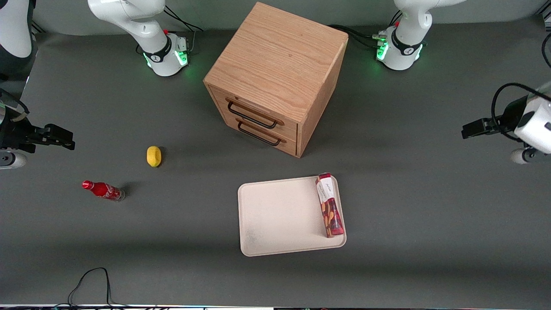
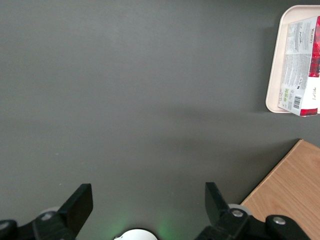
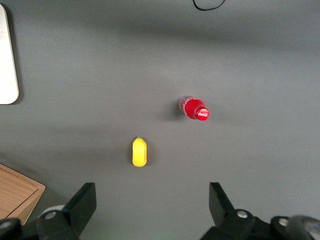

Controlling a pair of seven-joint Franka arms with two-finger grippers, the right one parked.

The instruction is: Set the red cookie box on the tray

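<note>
The red cookie box (image 1: 330, 211) lies on the pale pinkish-white tray (image 1: 280, 219), along the tray's edge toward the working arm's end, standing on a narrow side. In the left wrist view the box (image 2: 300, 65) shows its white label panel and sits against the tray's rim (image 2: 274, 75). My left gripper (image 1: 467, 130) hangs over bare table toward the working arm's end, well away from the tray. It is open (image 2: 147, 195) with nothing between its fingers.
A wooden two-drawer cabinet (image 1: 275, 73) stands farther from the front camera than the tray, and its corner (image 2: 290, 190) shows in the left wrist view. Toward the parked arm's end lie a yellow lemon (image 1: 153, 156) and a small red soda bottle (image 1: 103, 190). A black cable (image 1: 90, 282) loops at the table's front edge.
</note>
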